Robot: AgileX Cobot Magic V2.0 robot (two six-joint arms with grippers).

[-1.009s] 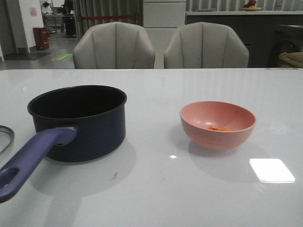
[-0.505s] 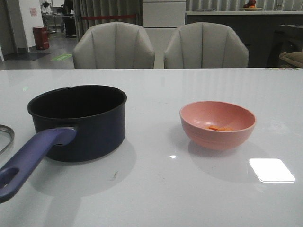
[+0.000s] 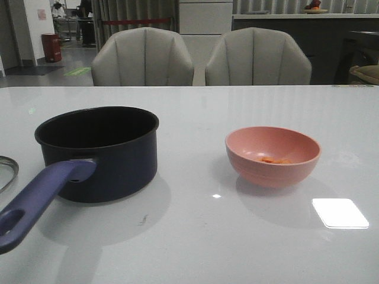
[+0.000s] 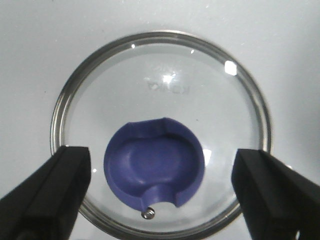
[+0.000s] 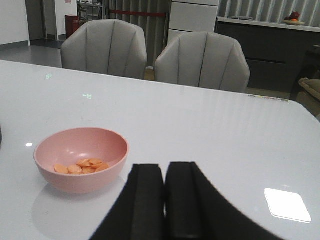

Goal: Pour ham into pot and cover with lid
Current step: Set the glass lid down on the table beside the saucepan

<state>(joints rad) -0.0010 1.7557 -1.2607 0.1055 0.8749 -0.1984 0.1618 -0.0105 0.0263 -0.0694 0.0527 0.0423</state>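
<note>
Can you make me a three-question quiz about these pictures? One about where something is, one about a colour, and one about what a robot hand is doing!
1. Where are the thin orange-pink ham slices?
A. in the salmon-pink round bowl
B. in the dark navy saucepan
C. on the table

2. What colour is the knob of the round glass lid?
A. red
B. blue
C. silver

3. How is the left gripper?
A. shut on the knob
B. open above the lid
C. holding the bowl

Answers: 1 A, slices lie inside the bowl. 2 B, the knob shows blue. 3 B, both fingers stand wide apart, touching nothing.
</note>
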